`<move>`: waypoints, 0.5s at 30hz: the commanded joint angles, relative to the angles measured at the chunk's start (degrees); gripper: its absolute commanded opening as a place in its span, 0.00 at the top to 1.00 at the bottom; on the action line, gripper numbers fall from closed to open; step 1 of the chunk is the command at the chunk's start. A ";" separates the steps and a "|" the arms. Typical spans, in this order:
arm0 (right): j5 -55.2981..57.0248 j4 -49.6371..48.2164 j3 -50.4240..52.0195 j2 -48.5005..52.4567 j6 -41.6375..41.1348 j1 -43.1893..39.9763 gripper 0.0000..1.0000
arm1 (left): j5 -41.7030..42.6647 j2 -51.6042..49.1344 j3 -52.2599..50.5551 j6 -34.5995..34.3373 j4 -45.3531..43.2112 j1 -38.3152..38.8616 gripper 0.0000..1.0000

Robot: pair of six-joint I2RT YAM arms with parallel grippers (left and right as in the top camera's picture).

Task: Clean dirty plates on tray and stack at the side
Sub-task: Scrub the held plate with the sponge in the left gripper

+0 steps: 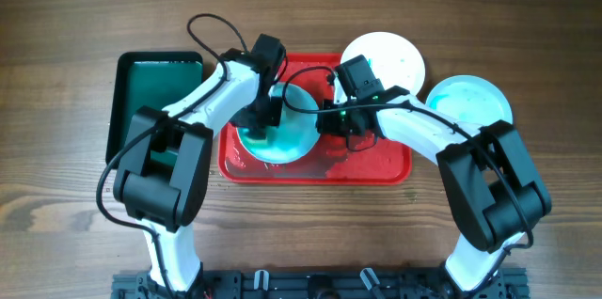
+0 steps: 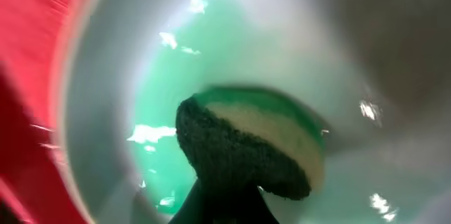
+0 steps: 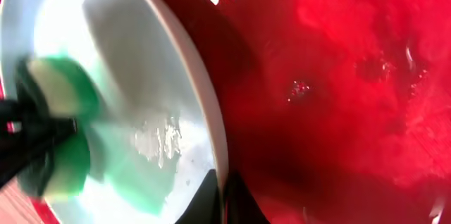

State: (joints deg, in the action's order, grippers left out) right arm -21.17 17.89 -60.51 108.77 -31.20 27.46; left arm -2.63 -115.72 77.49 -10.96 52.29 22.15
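Note:
A pale aqua plate (image 1: 293, 130) with green smears lies nearly flat on the red tray (image 1: 376, 165). My right gripper (image 1: 329, 118) is shut on the plate's right rim; the right wrist view shows the rim (image 3: 211, 146) pinched between the fingers (image 3: 222, 196). My left gripper (image 1: 259, 122) is shut on a green and yellow sponge (image 2: 257, 143) pressed against the plate's face (image 2: 176, 97). The sponge also shows in the right wrist view (image 3: 56, 111). A white plate (image 1: 388, 57) lies over the tray's back right corner, and another aqua plate (image 1: 473, 102) lies on the table to the right of the tray.
A smaller dark green tray (image 1: 155, 92) lies on the wooden table left of the red tray. The red tray's floor is wet (image 3: 338, 76). Cables loop above both arms.

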 commanded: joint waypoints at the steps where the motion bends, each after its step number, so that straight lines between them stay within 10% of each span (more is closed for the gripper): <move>1: -0.33 0.31 -0.17 0.74 0.81 -0.33 0.96 | -14.82 -3.87 -1.75 -7.82 -8.31 -1.49 0.96; 10: -0.79 0.26 -0.17 0.74 1.25 -0.33 0.96 | 27.08 -3.87 -1.75 -0.76 -25.97 -0.70 0.96; 15: -0.85 0.15 -0.17 0.74 1.22 -0.33 0.96 | 36.15 -3.87 -1.75 8.50 -21.84 1.64 0.96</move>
State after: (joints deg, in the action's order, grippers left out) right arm -20.56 17.74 -60.53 108.77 -31.81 26.30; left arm 24.03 -118.21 76.55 -9.23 28.14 22.15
